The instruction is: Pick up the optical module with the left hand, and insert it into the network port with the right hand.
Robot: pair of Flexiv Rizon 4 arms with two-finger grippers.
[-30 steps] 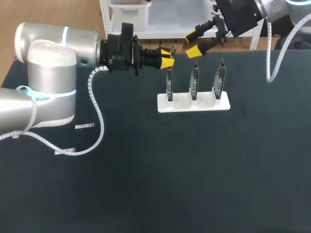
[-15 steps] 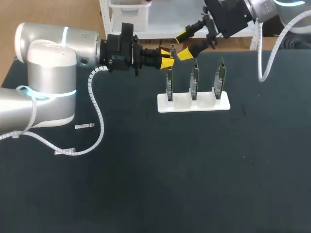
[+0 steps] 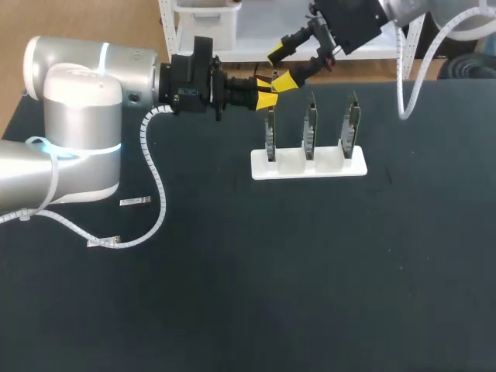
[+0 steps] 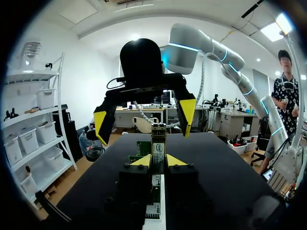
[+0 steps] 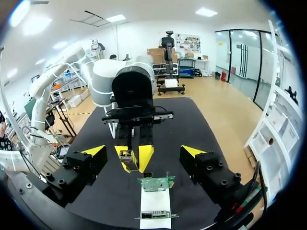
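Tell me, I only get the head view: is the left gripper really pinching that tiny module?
Observer: Yes. The left wrist view shows the optical module upright in the left gripper, yellow fingers touching both its sides.
Operator: Is the other gripper grabbing it too?
Observer: No. There the right gripper is spread wide, both fingers clear of the module.
Operator: What colour are those standing cards?
Observer: Green. The right wrist view shows the green boards on the white holder, lower than the module.

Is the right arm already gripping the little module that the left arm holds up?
No: the right end effector stands with its fingers wide apart around the optical module, which only the left end effector clamps.
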